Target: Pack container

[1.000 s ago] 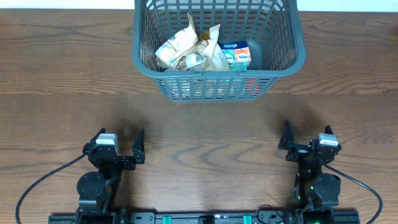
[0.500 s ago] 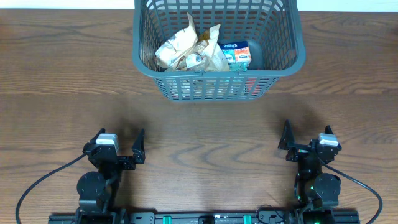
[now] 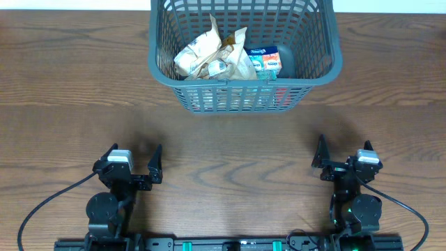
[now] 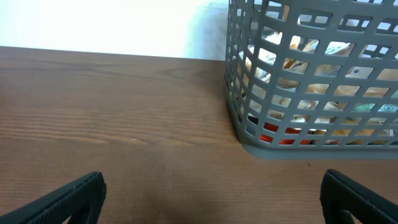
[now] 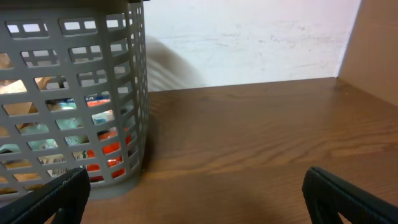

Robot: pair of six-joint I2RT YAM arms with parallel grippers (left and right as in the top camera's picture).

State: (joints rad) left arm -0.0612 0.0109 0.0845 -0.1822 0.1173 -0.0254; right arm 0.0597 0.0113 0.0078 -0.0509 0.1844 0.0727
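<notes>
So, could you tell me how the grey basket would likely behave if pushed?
The grey basket would probably slide rather than tip: it sits wide and flat on the smooth wooden table. It is likely light for its size, being open lattice plastic with only a few snack packets inside. The thin lattice walls may flex slightly.

We see a large dark grey container (image 3: 209,97) with lattice sides, standing upright at the far middle of the table (image 3: 70,104), crumpled snack packets (image 3: 209,56) piled inside toward its left.
</notes>
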